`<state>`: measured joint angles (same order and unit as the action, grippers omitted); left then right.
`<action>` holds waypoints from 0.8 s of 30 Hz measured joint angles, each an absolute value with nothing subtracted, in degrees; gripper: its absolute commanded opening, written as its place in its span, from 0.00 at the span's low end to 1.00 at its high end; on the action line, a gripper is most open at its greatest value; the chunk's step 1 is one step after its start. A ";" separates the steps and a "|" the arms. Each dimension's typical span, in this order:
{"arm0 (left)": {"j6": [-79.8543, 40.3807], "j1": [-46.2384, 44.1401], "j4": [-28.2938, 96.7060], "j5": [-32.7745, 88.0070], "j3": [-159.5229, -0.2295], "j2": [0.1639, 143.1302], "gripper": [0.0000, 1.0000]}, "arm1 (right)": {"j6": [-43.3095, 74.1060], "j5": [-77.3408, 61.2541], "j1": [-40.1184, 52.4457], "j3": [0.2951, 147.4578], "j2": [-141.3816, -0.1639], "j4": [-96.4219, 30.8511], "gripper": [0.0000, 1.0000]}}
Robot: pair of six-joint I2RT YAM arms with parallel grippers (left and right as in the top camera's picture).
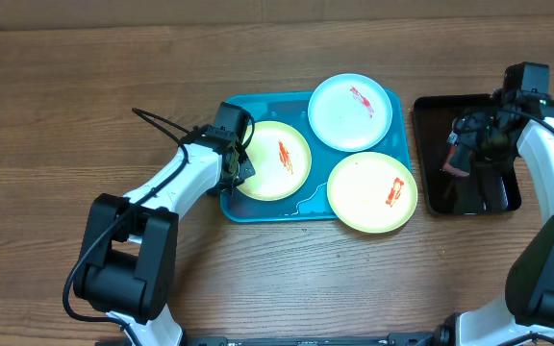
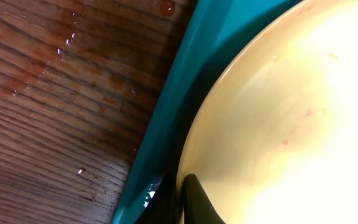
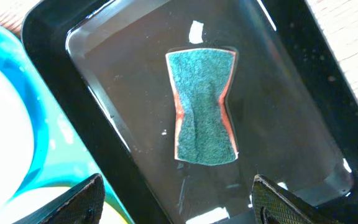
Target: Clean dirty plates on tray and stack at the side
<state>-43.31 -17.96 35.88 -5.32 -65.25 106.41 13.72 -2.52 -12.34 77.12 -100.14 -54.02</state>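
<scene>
The teal tray [image 1: 308, 199] holds three dirty plates with red smears: a pale yellow plate [image 1: 275, 160] on the left, a light blue plate [image 1: 350, 111] at the back and a second pale yellow plate [image 1: 371, 192] at the front right. My left gripper [image 1: 239, 165] is shut on the left edge of the left yellow plate [image 2: 278, 124]. In the left wrist view, the left gripper [image 2: 180, 186] has one finger over the rim and one under it, just inside the tray's wall [image 2: 185, 81]. My right gripper [image 3: 176, 186] hangs open above a green sponge [image 3: 204, 107].
The sponge lies in shallow water in a black tray [image 1: 421, 154] right of the teal tray. In the right wrist view the black tray's rim [image 3: 73, 106] runs beside the teal tray [image 3: 61, 155]. Bare wooden table surrounds both trays, with wet drops [image 2: 67, 43] left of the teal tray.
</scene>
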 measured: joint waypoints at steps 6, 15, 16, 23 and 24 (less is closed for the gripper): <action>-43.29 -17.96 35.92 -5.32 -65.25 106.41 0.04 | 13.69 -4.58 -12.34 77.12 -100.14 -54.06 0.77; -43.29 -17.96 35.97 -5.32 -65.25 106.41 0.04 | 13.54 -6.22 -12.34 77.19 -100.14 -57.71 0.78; -43.31 -17.96 35.97 -5.32 -65.25 106.41 0.04 | 13.47 -6.22 -12.34 77.36 -100.14 -58.76 0.78; -43.31 -17.96 36.16 -5.30 -65.25 106.41 0.04 | 13.43 -6.20 -12.34 82.41 -100.14 -62.17 0.78; -43.31 -17.96 36.25 -5.30 -65.25 106.41 0.04 | 13.43 -6.17 -12.34 82.78 -100.14 -61.84 0.78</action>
